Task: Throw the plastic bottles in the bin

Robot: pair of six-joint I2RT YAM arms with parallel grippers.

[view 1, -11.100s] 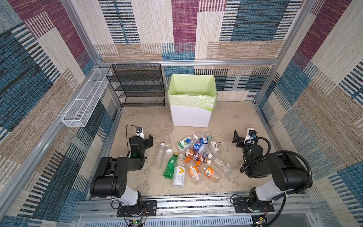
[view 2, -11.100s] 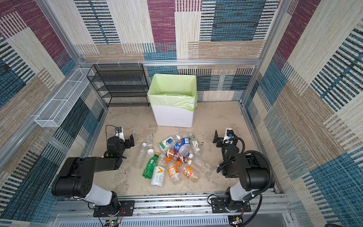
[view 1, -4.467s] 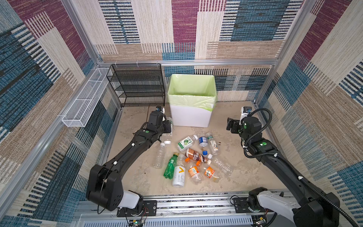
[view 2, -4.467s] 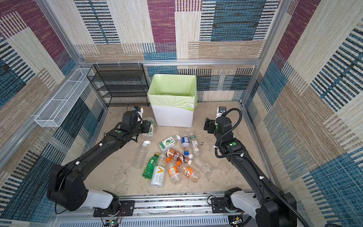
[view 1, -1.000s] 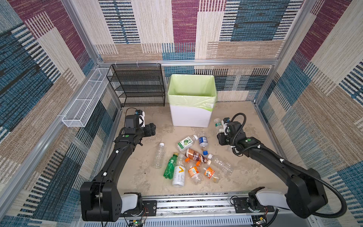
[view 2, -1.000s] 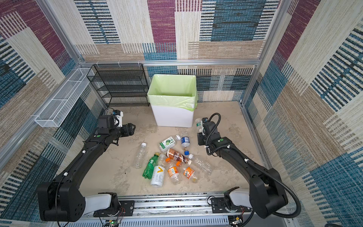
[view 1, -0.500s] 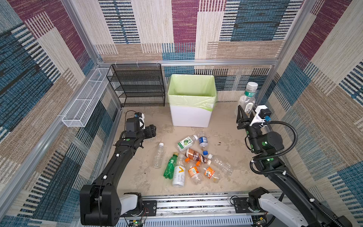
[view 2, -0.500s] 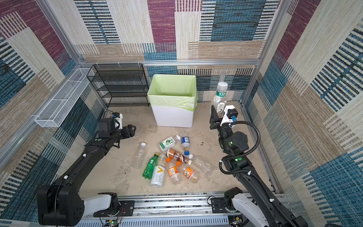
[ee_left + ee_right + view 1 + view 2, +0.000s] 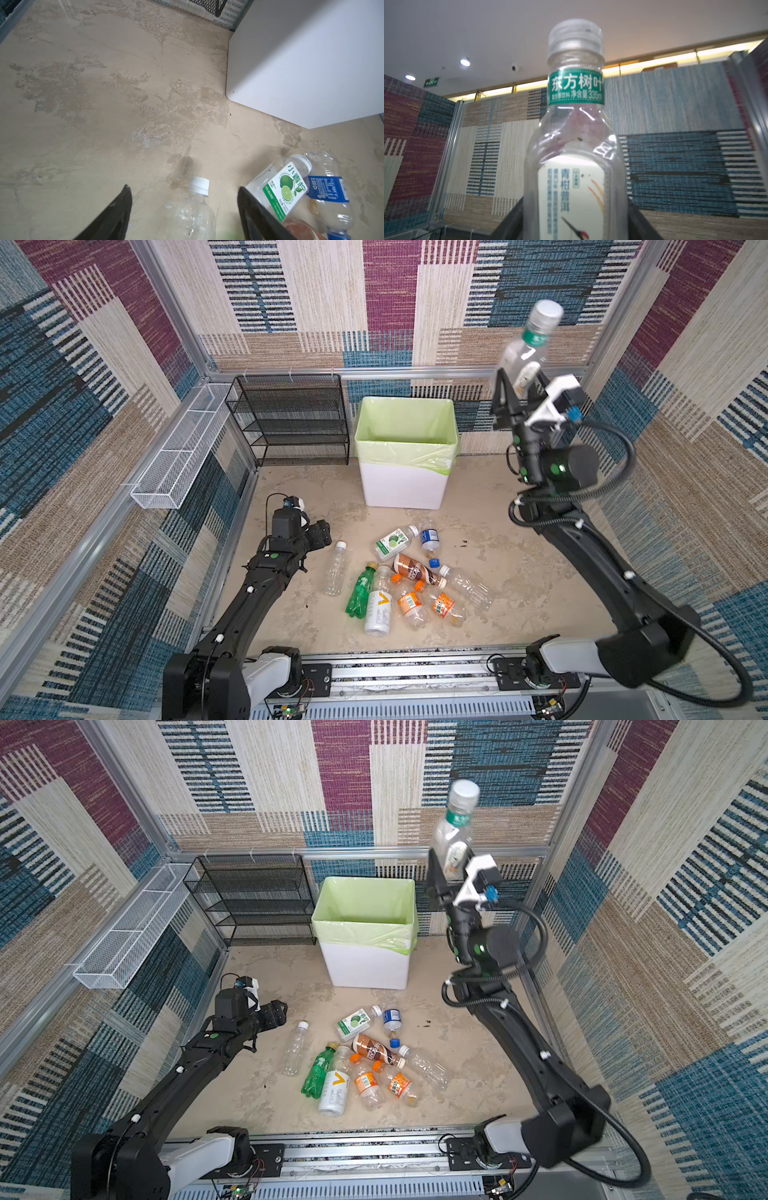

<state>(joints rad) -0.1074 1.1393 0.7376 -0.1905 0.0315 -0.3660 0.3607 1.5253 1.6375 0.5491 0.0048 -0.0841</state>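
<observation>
Tea bottle stands high between jaws of the right gripper, grip unclear, beside rather than above the bin; released here, it would likely miss. Left gripper gapes empty above floor bottles.

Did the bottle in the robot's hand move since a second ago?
Yes. The clear bottle in the right gripper went up: it was low beside the bin base, now it is above the bin's rim.

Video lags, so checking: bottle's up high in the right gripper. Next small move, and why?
Probably swing the right gripper leftward over the bin before releasing: in both top views the green-banded bottle between its jaws stands high but right of the bin's opening, so dropping it here would likely miss.
</observation>
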